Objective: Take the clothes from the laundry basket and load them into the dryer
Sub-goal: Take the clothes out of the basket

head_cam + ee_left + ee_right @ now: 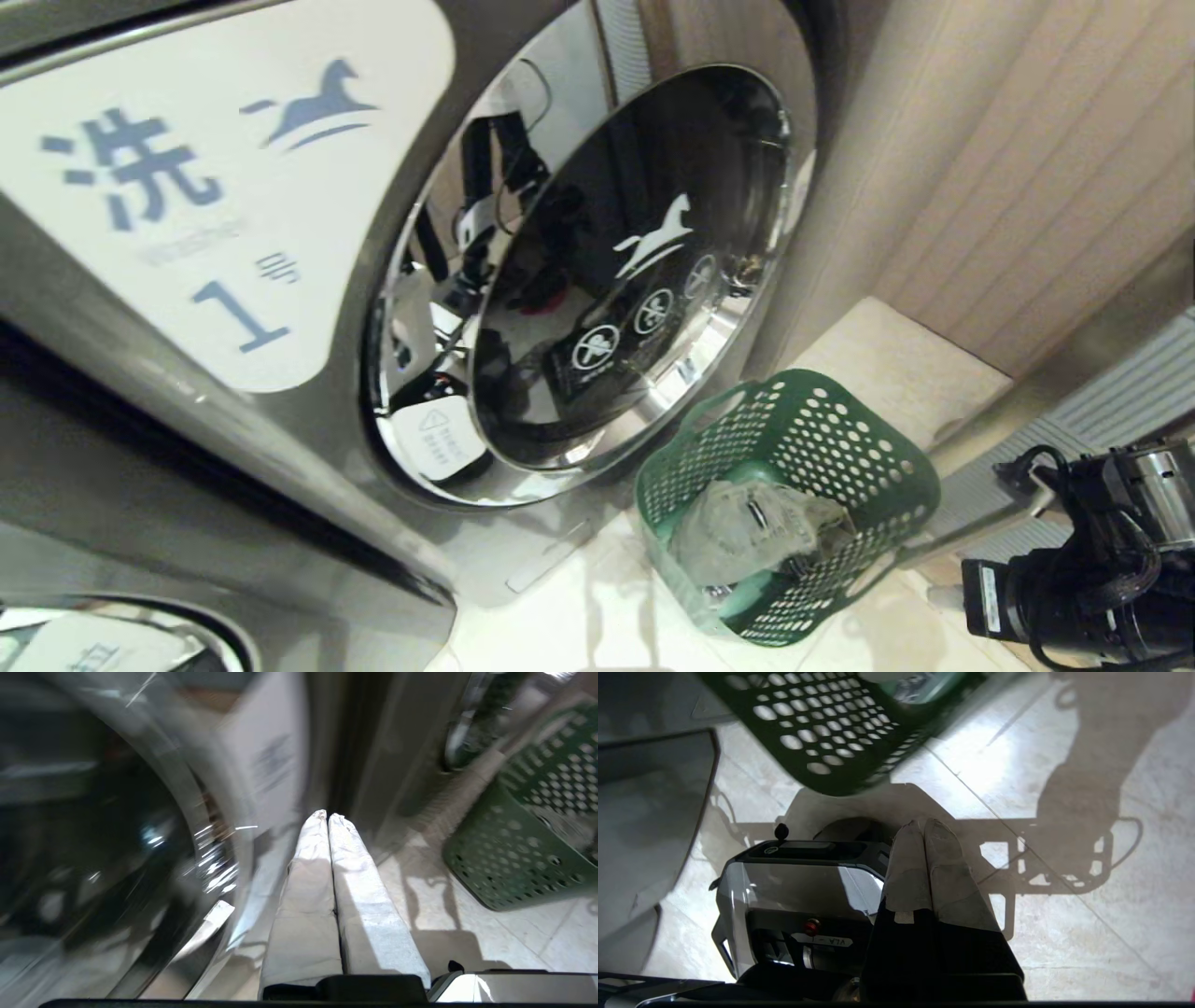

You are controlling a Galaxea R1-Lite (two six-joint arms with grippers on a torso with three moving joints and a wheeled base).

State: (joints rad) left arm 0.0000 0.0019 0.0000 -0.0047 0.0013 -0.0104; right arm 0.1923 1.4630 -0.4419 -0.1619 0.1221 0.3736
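Observation:
A green perforated laundry basket (840, 448) stands on the floor right of the machine, with pale crumpled clothes (756, 532) inside. The machine (233, 233) carries a round chrome-rimmed door (635, 271) that looks closed. My right gripper (923, 823) is shut with nothing in it and hangs over the tiled floor near my base, the laundry basket (831, 732) beyond its tips. My right arm (1083, 560) shows at the lower right of the head view. My left gripper (328, 814) is shut and empty, pointing at the machine front, with the laundry basket (528, 826) off to one side.
A second machine door (117, 849) with a dark window fills one side of the left wrist view. My own base (794, 896) lies under the right gripper. A beige ribbed wall (1027, 168) and a low step (896, 364) stand behind the basket. Pale floor tiles (1111, 933) spread around.

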